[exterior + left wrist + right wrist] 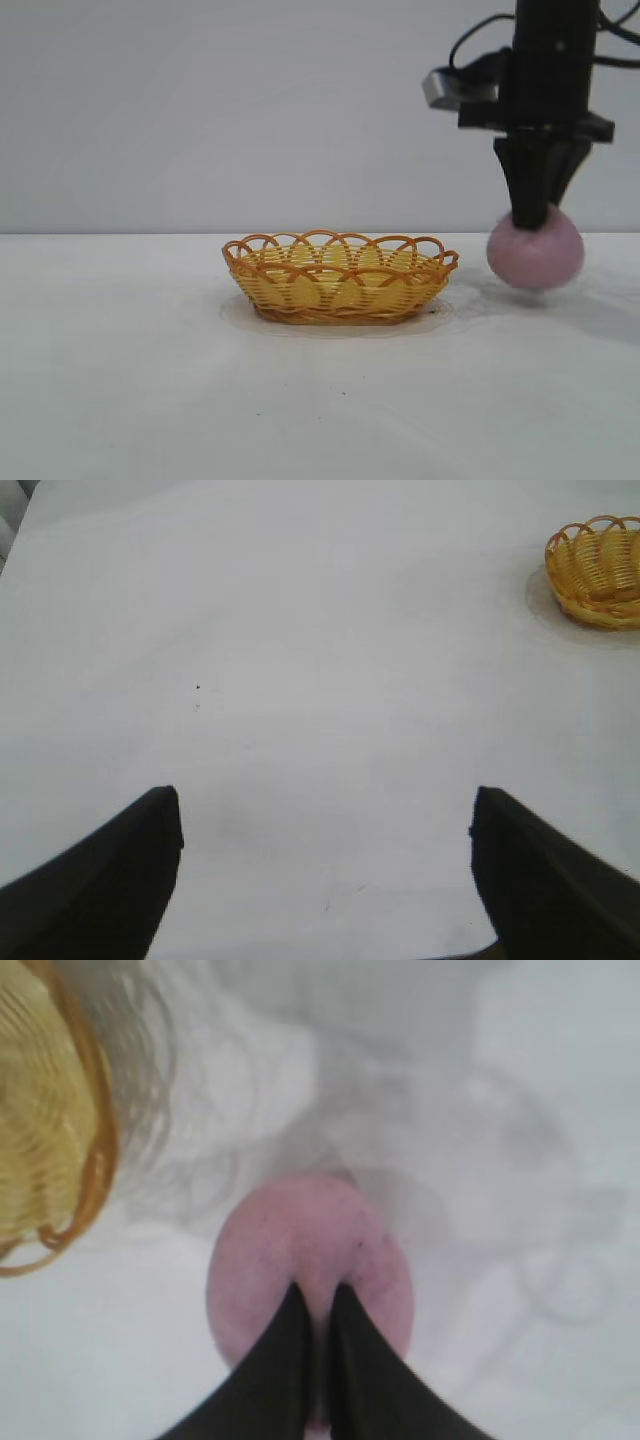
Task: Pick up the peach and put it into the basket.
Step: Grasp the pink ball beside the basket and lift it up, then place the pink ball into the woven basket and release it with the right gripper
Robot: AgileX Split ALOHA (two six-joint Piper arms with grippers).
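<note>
At three o'clock of the yellow-and-orange woven oval basket, your right gripper pinches the matte pink-mauve round peach lifted clear for carrying; left gripper idles wide.

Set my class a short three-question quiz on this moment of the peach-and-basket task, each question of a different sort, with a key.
1. True or false: the peach already lies inside the basket.
2. Which gripper is on the peach? A) left gripper B) right gripper
3. Fill in: seen from outside, the peach hangs to the ____ of the basket.

Key
1. False: it is beside the basket, pinched at its top by narrow, nearly shut fingers, just off the table.
2. B; the left gripper stands open over bare table.
3. right
</note>
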